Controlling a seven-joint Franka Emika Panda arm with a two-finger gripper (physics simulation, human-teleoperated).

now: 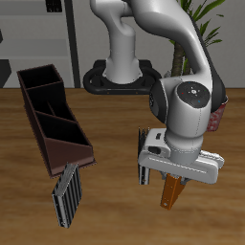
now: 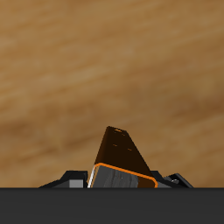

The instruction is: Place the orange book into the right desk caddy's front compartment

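The orange book (image 1: 170, 191) hangs below my gripper (image 1: 172, 179), which is shut on its upper end, lifted above the wooden table near the front edge. The wrist view shows the orange book (image 2: 121, 156) edge-on between my fingers, its dark cover and orange rim tapering away toward the table. The right desk caddy (image 1: 53, 113), a long dark maroon box with dividers, lies well off to the side of my gripper, running from the back of the table toward the front. Its compartments look empty.
A black-and-white striped book (image 1: 67, 194) stands just in front of the caddy's near end. The robot's base (image 1: 122, 77) stands at the back. A dark reddish object (image 1: 218, 113) is partly hidden behind the arm.
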